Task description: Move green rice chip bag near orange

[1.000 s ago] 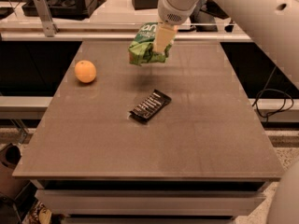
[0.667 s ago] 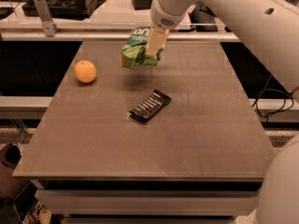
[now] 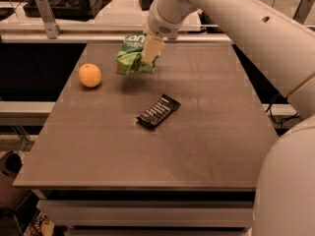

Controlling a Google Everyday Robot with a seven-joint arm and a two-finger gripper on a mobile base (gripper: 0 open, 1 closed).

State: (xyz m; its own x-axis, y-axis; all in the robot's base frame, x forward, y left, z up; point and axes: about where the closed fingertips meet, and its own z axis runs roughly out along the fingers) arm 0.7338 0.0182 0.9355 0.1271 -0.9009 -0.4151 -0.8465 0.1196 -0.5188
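Note:
The green rice chip bag (image 3: pixel 131 57) is a glossy green pouch with white lettering, held a little above the far left part of the table. My gripper (image 3: pixel 150 50) is shut on its right side, with one tan finger (image 3: pixel 152 48) lying across the front of the bag. The orange (image 3: pixel 90 75) sits on the table to the left of the bag, about a bag's width away. My white arm reaches in from the upper right.
A slim black wrapped bar (image 3: pixel 158 111) lies near the table's middle, below and right of the bag. The brown table (image 3: pixel 147 156) ends at a front edge near me. A metal rail and dark equipment stand behind the far edge.
My gripper has carried the green bag to the left, toward the orange. The orange and the black bar have not moved.

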